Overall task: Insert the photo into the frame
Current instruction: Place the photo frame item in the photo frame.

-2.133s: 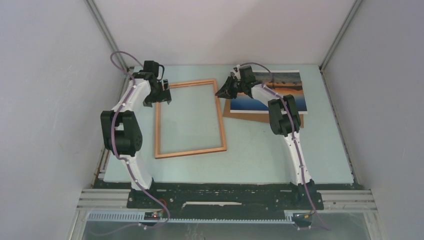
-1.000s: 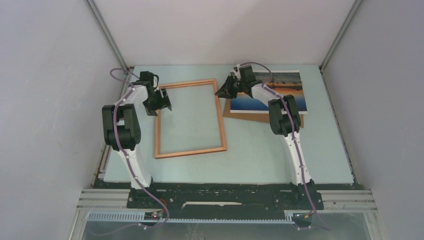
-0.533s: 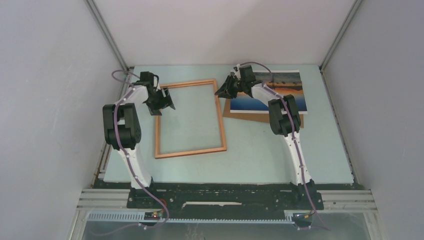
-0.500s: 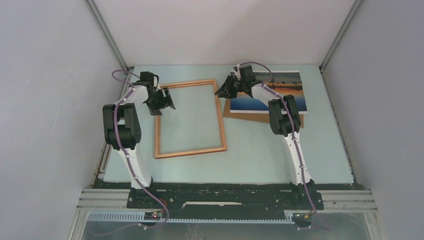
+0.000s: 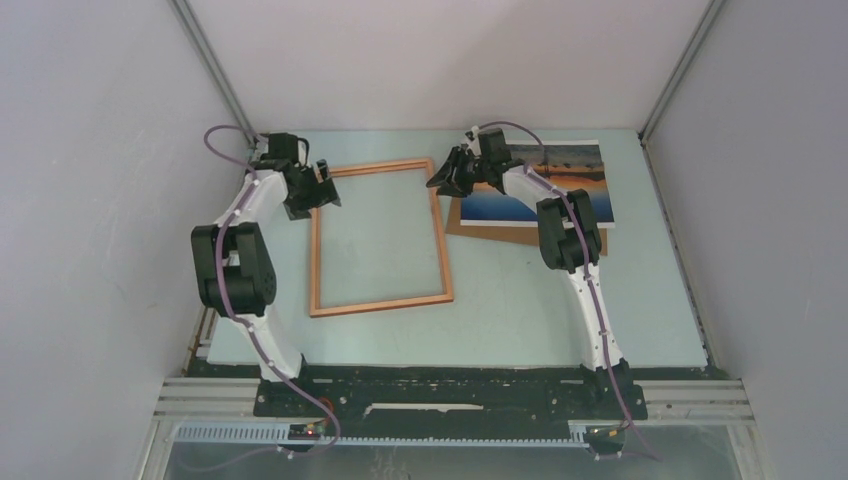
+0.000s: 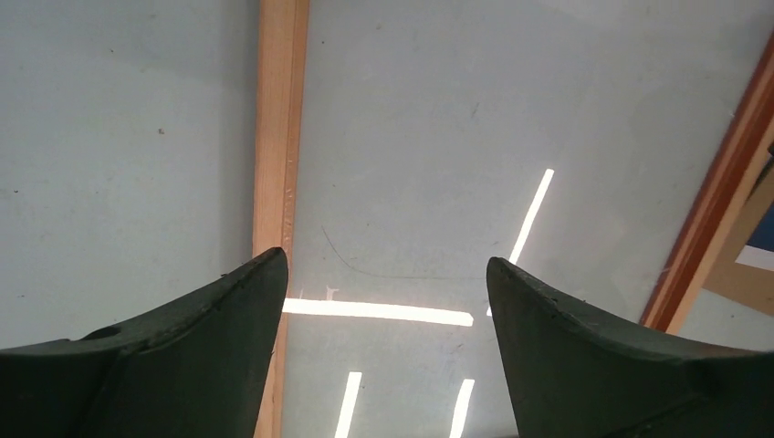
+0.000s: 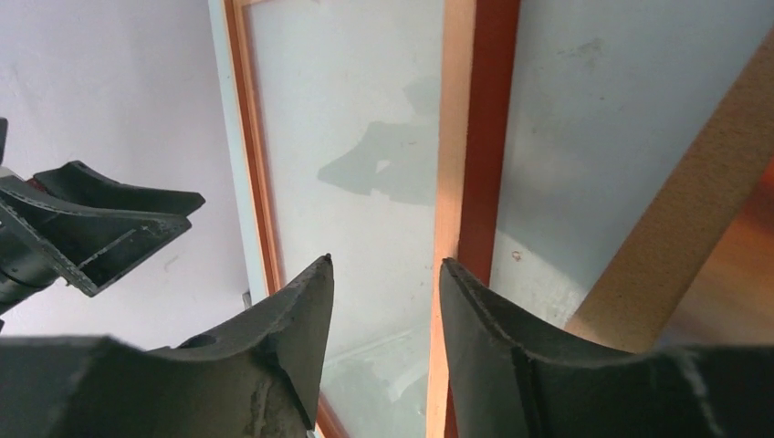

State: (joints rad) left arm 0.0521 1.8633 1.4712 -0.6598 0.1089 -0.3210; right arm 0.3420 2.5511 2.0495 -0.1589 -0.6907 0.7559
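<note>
We see the frame (image 5: 380,304) flat on the desk (image 5: 520,320), left of centre. At its far corners hang our left end effector (image 5: 322,192), spread wide, and right end effector (image 5: 445,178), partly spread, empty. The photo (image 5: 580,175) lies far right.

In the top view the left arm (image 5: 232,268) rises from its base at lower left, elbow folded at mid-left, forearm reaching to the upper left, where the left gripper (image 5: 322,188) points down and to the right. Its fingers (image 6: 228,319) stand wide apart in the wrist view. The right arm (image 5: 570,232) stretches from lower right toward upper centre; the right gripper (image 5: 441,178) points left, its own fingers (image 7: 301,310) parted by a narrow gap.
</note>
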